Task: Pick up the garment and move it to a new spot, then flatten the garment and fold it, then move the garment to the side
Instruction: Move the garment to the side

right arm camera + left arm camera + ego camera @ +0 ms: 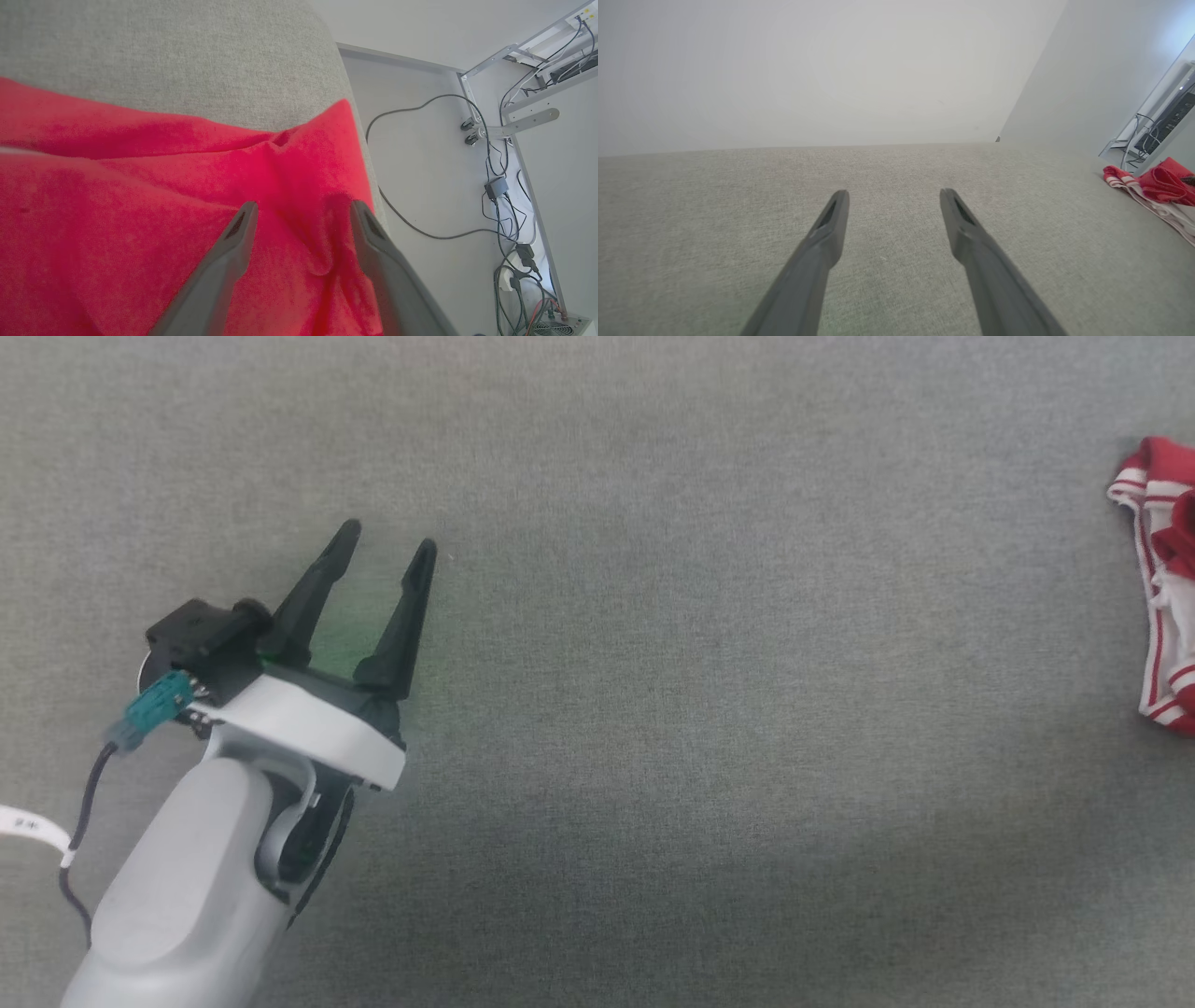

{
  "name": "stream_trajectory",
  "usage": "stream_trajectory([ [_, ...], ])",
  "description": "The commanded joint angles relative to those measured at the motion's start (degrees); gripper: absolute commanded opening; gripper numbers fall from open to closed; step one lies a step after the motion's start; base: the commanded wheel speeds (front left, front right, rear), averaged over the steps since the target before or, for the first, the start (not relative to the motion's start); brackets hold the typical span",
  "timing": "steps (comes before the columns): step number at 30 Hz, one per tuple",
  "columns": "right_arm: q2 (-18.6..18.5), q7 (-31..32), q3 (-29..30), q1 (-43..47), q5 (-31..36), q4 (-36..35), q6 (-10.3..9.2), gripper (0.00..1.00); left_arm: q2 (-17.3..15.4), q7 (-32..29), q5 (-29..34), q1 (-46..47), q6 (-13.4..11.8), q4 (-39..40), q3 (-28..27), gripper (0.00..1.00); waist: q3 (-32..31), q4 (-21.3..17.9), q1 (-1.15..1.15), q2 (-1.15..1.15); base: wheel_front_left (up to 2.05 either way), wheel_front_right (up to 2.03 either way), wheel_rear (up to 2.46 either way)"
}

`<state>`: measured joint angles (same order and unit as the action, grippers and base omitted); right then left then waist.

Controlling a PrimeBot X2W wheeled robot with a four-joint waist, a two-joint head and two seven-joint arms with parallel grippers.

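Note:
The garment [1162, 588], red with white-striped trim, lies bunched at the table's far right edge in the head view. It also appears at the right of the left wrist view as a red and white heap [1157, 186]. In the right wrist view red cloth [140, 210] spreads under my right gripper [301, 210], whose fingers stand apart just above the cloth near the table's corner, gripping nothing. My left gripper [387, 546] hovers open over bare grey table at the left, and its two dark fingers [831, 219] are spread wide in its own view.
The grey fabric-covered table [700, 709] stretches between my left gripper and the garment. Beyond the table's edge lie a white floor, dark cables [495, 186] and a metal frame [514, 121]. A white wall [808, 70] rises behind the table.

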<state>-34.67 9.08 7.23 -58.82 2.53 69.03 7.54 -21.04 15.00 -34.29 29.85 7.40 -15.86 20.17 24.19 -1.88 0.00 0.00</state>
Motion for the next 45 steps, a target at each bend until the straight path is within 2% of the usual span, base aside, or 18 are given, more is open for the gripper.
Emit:
stream_trajectory([
  [1,0.14,-0.57,-0.09,-0.67,-0.25,0.36,-0.10,1.00,-0.23,0.23,-0.11,-0.87,0.09,0.16,-0.33,1.00,-1.01,0.06,0.00,0.00,0.00,0.00,0.00],
  [14,5.78,-10.43,-5.76,1.93,-6.86,-0.30,-0.10,1.00,-2.08,0.24,-0.02,-8.84,0.09,-0.01,-5.76,1.00,-9.45,0.56,0.00,0.00,0.00,0.00,0.00],
  [26,12.30,-20.92,-14.80,12.56,-14.04,-4.83,-0.11,1.00,-3.74,0.23,-1.18,-18.83,0.09,-0.96,-9.97,1.00,-18.71,1.58,0.00,0.00,0.00,0.00,0.00],
  [33,14.13,-24.00,-17.85,19.45,-16.79,-10.95,-0.11,1.00,-4.64,0.23,-0.73,-25.50,0.09,0.07,-13.50,1.00,-22.57,1.53,0.00,0.00,0.00,0.00,0.00],
  [37,14.29,-24.29,-16.63,23.02,-16.44,-16.37,-0.11,1.00,-4.61,0.23,0.34,-28.53,0.09,0.68,-16.21,1.00,-24.12,1.53,0.00,0.00,0.00,0.00,0.00],
  [43,16.13,-24.29,-11.11,31.57,-13.97,-28.18,-0.11,1.00,-3.64,0.23,1.77,-32.29,0.09,2.46,-19.61,1.00,-25.26,2.06,0.00,0.00,0.00,0.00,0.00],
  [45,16.62,-24.29,-10.17,32.99,-13.38,-30.00,-0.11,1.00,-3.46,0.23,1.83,-32.82,0.09,2.79,-19.81,1.00,-25.41,2.21,0.00,0.00,0.00,0.00,0.00],
])
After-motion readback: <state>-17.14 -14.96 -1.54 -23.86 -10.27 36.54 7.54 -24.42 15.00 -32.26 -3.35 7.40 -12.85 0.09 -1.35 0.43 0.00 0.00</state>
